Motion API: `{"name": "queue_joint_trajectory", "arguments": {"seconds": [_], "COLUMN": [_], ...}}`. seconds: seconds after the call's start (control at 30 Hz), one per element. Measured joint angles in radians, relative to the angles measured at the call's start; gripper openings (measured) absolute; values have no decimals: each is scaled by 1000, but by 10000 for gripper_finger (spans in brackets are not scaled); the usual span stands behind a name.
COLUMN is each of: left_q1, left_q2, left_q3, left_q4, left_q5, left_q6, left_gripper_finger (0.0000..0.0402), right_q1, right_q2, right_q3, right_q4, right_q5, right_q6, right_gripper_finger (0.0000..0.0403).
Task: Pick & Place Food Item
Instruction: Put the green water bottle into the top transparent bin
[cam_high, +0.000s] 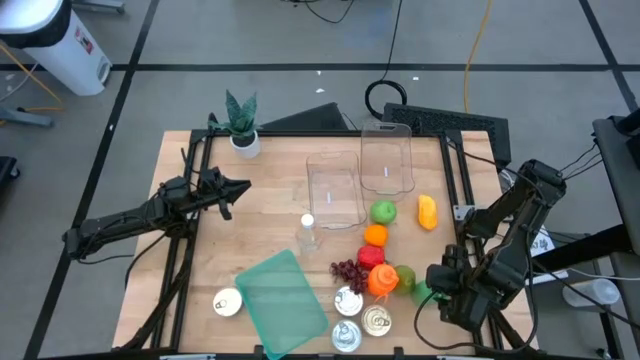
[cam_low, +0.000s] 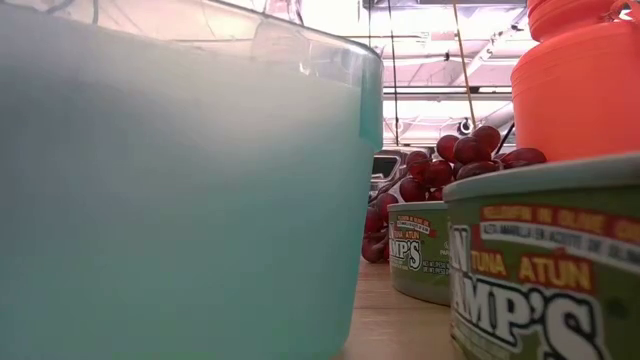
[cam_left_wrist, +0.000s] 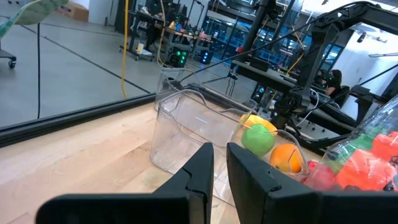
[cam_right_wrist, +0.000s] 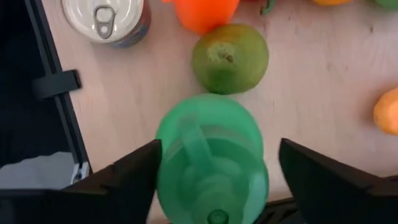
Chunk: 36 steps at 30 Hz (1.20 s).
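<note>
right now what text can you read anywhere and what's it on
"TUNA ATUN" on the near can, low view.
"MP'S" in large white letters below it, cut off on the left.
A line of small print along the near can's top band: partly readable, roughly "EN ACEITE DE OLIVA".
"MP'S" on the far can, with smaller words above too blurred to read.
No readable text on the can tops seen from above.

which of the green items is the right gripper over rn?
The translucent green bell-shaped item at the table's right edge, between the right gripper's open fingers. The mottled green round fruit sits just beyond; the green apple lies farther off.
</note>
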Motion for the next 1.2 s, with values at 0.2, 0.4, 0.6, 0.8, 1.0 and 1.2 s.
{"name": "queue_joint_trajectory", "arguments": {"seconds": [0.2,0.4,0.6,0.8,1.0,1.2], "left_q1": [0,0,0,0,0,0], "left_q2": [0,0,0,0,0,0], "left_q3": [0,0,0,0,0,0], "left_q4": [0,0,0,-8,-18,-16], "left_q5": [0,0,-1,0,-1,-1], "left_q6": [0,0,0,-5,-1,-1], "left_gripper_finger": [51,51,51,51,51,51], "right_q1": [0,-28,-84,-138,-224,-345], "right_q2": [0,-10,-86,-190,-292,-327], "right_q3": [0,1,1,45,176,329], "right_q4": [-6,-5,0,-16,-48,-273], "right_q5": [-31,-114,-139,-135,-41,-31], "right_q6": [-11,-47,-101,-158,-341,-356], "right_gripper_finger": [202,202,202,202,202,202]}}
